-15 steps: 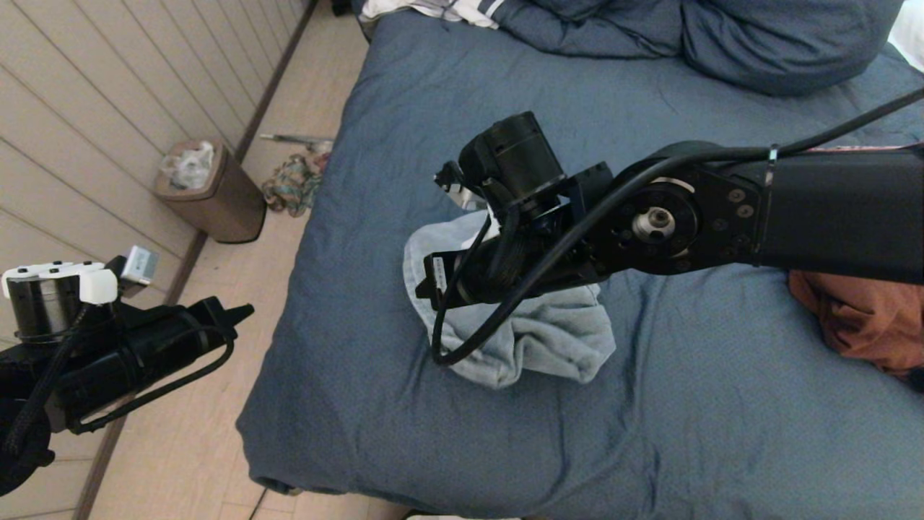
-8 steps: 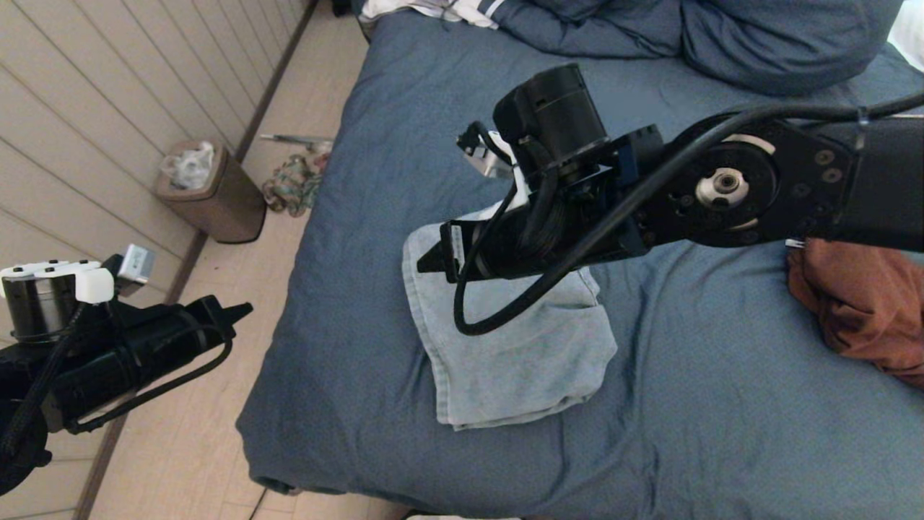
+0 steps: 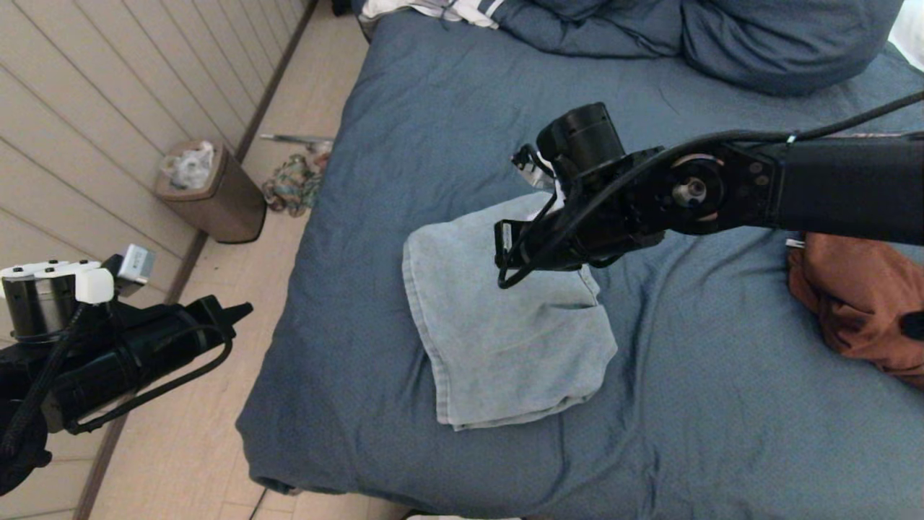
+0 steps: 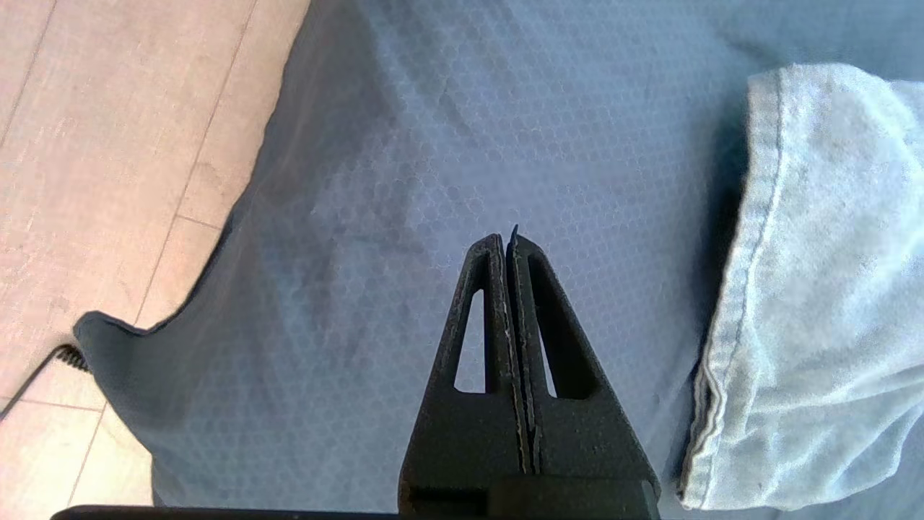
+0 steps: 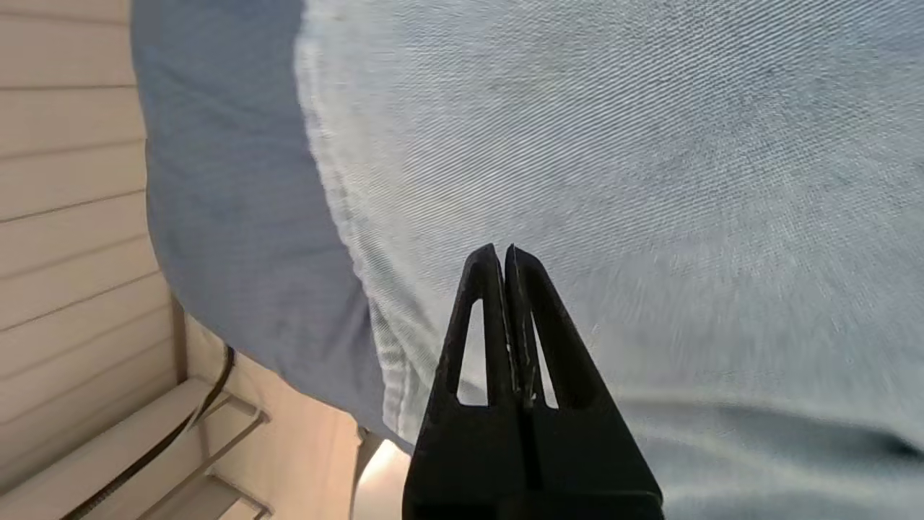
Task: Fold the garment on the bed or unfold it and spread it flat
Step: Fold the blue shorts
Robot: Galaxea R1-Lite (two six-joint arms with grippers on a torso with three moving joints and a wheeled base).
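I have the right end effector (image 3: pixel 503 249) hovering over the far part of the pale blue garment (image 3: pixel 505 339), its fingers pressed together with nothing between them; the right wrist view shows the closed tips (image 5: pixel 504 253) above bare denim-like cloth, not pinching it. The garment lies folded into a rough rectangle on the bed (image 3: pixel 447 108), near the bed's left edge and toward the foot, with one hemmed edge running along its left side and the lower right corner a little rumpled. My left end effector (image 4: pixel 510 242) is parked off the bed's left side, above the floor in the head view, also fully closed and empty, pointing toward the cover just beside the garment's hem. I judge one fold to be laid down and the hand now free of the cloth, so the step in hand is checking or tidying that fold. The next move, as I see it, calls for opening the right fingers, coming down on an edge or corner and either folding once more or smoothing the bulged corner. A rust-orange garment (image 3: pixel 859 303) sits bunched at the bed's right, well apart.
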